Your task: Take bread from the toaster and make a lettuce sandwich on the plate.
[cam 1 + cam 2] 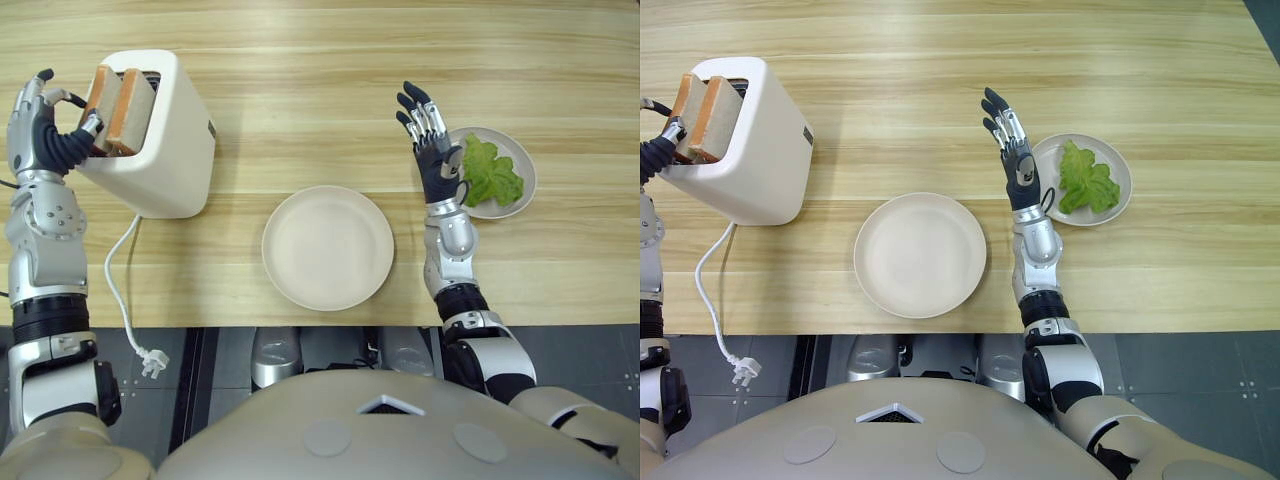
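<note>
White toaster [175,140]; left hand [45,130] open beside outer bread slice [101,90].

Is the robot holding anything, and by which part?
No, its left hand is still open, beside the part of the outer bread slice sticking out of the toaster. The right hand holds nothing.

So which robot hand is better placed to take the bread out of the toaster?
The left robot hand: it is at the toaster, next to the bread slices. The right robot hand is far off, open, by the lettuce.
</note>
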Controlling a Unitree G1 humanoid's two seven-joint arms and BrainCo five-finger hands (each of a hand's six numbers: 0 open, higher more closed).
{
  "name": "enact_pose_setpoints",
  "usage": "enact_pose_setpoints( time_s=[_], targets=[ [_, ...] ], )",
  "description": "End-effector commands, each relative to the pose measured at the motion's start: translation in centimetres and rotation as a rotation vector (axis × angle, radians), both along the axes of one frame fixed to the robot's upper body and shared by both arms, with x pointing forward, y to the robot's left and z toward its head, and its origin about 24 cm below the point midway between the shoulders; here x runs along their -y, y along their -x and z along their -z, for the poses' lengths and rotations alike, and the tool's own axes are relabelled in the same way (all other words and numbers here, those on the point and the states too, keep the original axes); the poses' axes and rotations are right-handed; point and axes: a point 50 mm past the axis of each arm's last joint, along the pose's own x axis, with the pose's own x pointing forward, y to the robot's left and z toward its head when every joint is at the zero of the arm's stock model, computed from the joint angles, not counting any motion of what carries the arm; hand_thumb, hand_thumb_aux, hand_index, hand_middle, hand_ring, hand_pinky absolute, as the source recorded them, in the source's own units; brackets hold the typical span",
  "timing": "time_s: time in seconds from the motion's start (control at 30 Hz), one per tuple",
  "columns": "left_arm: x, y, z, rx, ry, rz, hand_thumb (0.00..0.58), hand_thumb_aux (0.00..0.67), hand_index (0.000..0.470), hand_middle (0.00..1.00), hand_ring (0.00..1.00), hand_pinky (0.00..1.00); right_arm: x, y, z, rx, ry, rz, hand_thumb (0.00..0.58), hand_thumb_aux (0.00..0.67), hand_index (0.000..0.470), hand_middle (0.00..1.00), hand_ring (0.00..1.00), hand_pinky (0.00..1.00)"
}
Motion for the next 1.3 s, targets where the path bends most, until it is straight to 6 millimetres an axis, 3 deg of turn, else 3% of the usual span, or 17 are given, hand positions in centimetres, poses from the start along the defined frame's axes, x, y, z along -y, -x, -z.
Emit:
enact_pose_setpoints(
  time_s=[0.03,0.3,0.63,0.67,0.7,0.73,0.77,0.8,0.87,0.9,0.93,0.97,1.23,1.27,1.3],
  targets=[
    [-0.5,0.0,1.5,-0.067,0.018,-0.025,0.580,0.670,0.460,0.00,0.00,0.00,0.1,0.0,0.2,-0.009,0.006,0.007,0.000,0.000,0.000,0.00,0.00,0.00],
    [1.0,-0.6,3.9,-0.119,0.084,0.038,0.580,0.670,0.460,0.00,0.00,0.00,0.0,0.0,0.3,-0.008,0.012,0.008,0.000,0.000,0.000,0.00,0.00,0.00],
    [0.4,-0.2,3.4,-0.115,0.053,0.019,0.580,0.670,0.460,0.00,0.00,0.00,-0.1,0.0,0.3,-0.006,0.014,0.005,0.000,0.000,0.000,0.00,0.00,0.00],
    [0.3,-0.1,3.3,-0.115,0.048,0.015,0.576,0.612,0.420,0.00,0.00,0.00,-0.1,0.0,0.3,-0.006,0.014,0.005,0.000,0.000,0.000,0.00,0.00,0.00],
    [0.3,-0.1,3.3,-0.114,0.041,0.013,0.576,0.612,0.420,0.00,0.00,0.00,-0.1,0.0,0.3,-0.006,0.014,0.005,0.000,0.000,0.000,0.00,0.00,0.00],
    [0.3,-0.1,3.2,-0.112,0.036,0.012,0.519,0.452,0.310,0.00,0.00,0.00,0.0,0.0,0.3,-0.006,0.014,0.005,0.000,0.000,0.000,0.00,0.00,0.00],
    [0.2,0.0,3.1,-0.109,0.032,0.012,0.472,0.381,0.262,0.00,0.00,0.00,0.0,0.0,0.3,-0.006,0.014,0.005,0.000,0.000,0.000,0.00,0.00,0.00],
    [0.3,0.0,3.0,-0.108,0.029,0.012,0.472,0.381,0.262,0.00,0.00,0.00,0.0,0.0,0.3,-0.006,0.014,0.006,0.000,0.000,0.000,0.00,0.00,0.00],
    [0.4,-0.1,2.9,-0.108,0.024,0.016,0.275,0.184,0.126,0.00,0.00,0.00,0.0,0.0,0.3,-0.006,0.013,0.006,0.000,0.000,0.000,0.00,0.00,0.00],
    [0.4,-0.1,2.8,-0.110,0.017,0.019,0.062,0.037,0.025,0.00,0.00,0.00,0.0,0.1,0.3,-0.006,0.013,0.006,0.000,0.000,0.000,0.00,0.00,0.00],
    [0.5,-0.1,2.8,-0.112,0.012,0.021,0.062,0.037,0.025,0.00,0.00,0.00,0.0,0.1,0.3,-0.006,0.013,0.006,0.000,0.000,0.000,0.00,0.00,0.00],
    [0.5,-0.1,2.7,-0.115,0.008,0.022,0.000,0.000,0.000,0.00,0.00,0.00,0.0,0.1,0.3,-0.006,0.013,0.006,0.000,0.000,0.000,0.00,0.00,0.00],
    [0.7,-0.2,2.9,-0.140,-0.011,0.027,0.000,0.000,0.000,0.00,0.00,0.00,0.0,0.1,0.3,-0.003,0.013,0.007,0.000,0.000,0.000,0.00,0.00,0.00],
    [0.7,-0.1,3.0,-0.143,-0.010,0.026,0.031,0.018,0.013,0.00,0.00,0.00,0.0,0.1,0.2,-0.002,0.013,0.006,0.000,0.000,0.000,0.00,0.00,0.00],
    [0.7,-0.1,3.0,-0.144,-0.010,0.025,0.116,0.071,0.049,0.00,0.00,0.00,0.0,0.1,0.2,-0.002,0.013,0.006,0.000,0.000,0.000,0.00,0.00,0.00]
  ],
)
